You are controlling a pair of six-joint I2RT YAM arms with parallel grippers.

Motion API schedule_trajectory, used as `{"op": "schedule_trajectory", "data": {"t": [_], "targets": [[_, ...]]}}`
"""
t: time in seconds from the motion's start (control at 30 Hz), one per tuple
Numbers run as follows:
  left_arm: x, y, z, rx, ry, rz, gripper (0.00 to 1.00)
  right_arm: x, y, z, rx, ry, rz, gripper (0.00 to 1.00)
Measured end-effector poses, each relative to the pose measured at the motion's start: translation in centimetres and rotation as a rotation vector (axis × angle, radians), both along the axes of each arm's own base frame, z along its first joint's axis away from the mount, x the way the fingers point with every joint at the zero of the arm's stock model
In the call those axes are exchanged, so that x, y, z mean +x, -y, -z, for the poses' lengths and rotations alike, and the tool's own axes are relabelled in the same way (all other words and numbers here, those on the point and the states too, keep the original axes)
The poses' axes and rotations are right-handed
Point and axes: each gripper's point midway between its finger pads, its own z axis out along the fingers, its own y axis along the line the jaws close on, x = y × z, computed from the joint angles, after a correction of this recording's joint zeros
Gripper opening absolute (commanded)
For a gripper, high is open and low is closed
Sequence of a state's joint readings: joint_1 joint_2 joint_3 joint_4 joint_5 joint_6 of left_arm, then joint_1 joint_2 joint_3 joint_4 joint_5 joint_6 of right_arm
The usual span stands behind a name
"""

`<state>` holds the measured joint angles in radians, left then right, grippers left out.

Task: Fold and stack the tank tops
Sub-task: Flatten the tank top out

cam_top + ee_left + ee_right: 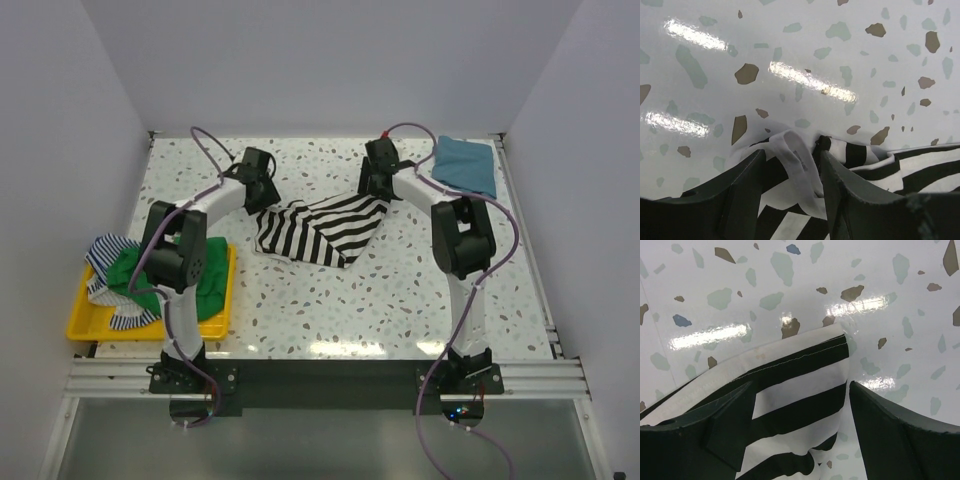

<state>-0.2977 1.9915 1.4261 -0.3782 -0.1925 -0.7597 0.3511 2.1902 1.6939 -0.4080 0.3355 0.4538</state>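
Along the worktop's (330,300) near-left edge: yellow tray (78,325) heaped with a green tank top (130,270) and a thin blue-striped tank top (103,252). Mid-worktop, clear of every edge, bare speckled surface on all sides: black-and-white striped tank top (320,230), rumpled, left jaws parted astride its white strap (795,165), right jaws parted wide over its hemmed far-right corner (805,355), neither clenched; folded teal tank top (467,163) near the far-right rim. Counted: four tank tops, one tray, two sets of jaws.

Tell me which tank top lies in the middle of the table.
The black-and-white striped tank top. The teal one lies at the far right corner; the green one and the thin-striped one are in the yellow tray.
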Motion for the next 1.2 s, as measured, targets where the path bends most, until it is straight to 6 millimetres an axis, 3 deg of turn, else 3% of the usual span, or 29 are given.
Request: {"op": "schedule_trajectory", "data": {"t": [0.17,0.3,0.37,0.43,0.5,0.57,0.67,0.8,0.9,1.0,1.1,1.2], "targets": [[0.0,-0.1,1.3,0.023,-0.036,0.011,0.42,0.3,1.4,0.6,-0.014,-0.008,0.029,0.75],[-0.2,-0.2,1.8,0.030,-0.051,0.014,0.23,0.9,3.0,2.1,-0.015,-0.029,0.059,0.68],[-0.3,-0.2,2.0,0.033,-0.058,0.015,0.18,1.6,3.4,1.9,-0.009,-0.020,0.068,0.64],[-0.3,-0.2,2.1,0.035,-0.065,0.015,0.12,1.9,3.6,2.0,-0.003,-0.021,0.071,0.54],[-0.1,-0.2,1.8,0.037,-0.065,0.014,0.02,2.2,3.5,2.1,-0.001,-0.019,0.068,0.37],[0.5,-0.1,1.0,0.036,-0.047,0.014,0.00,2.6,3.3,2.0,0.004,-0.013,0.064,0.17],[1.4,0.1,-0.2,0.033,-0.021,0.012,0.00,2.7,3.2,2.0,0.006,-0.012,0.064,0.00],[3.1,0.4,-3.1,0.037,0.038,0.022,0.00,2.7,3.4,2.0,0.005,-0.016,0.068,0.00],[4.8,0.6,-6.3,0.040,0.103,0.027,0.00,2.5,3.9,1.6,0.002,-0.024,0.075,0.00],[6.5,0.7,-10.3,0.044,0.183,0.028,0.00,2.3,4.7,-0.3,0.003,-0.012,0.086,0.00],[8.1,0.5,-15.2,0.059,0.283,0.021,0.00,2.5,5.6,-4.6,0.019,0.056,0.100,0.00],[8.7,-0.2,-20.0,0.079,0.385,0.008,0.00,2.5,6.8,-11.9,0.050,0.189,0.121,0.00]]}}
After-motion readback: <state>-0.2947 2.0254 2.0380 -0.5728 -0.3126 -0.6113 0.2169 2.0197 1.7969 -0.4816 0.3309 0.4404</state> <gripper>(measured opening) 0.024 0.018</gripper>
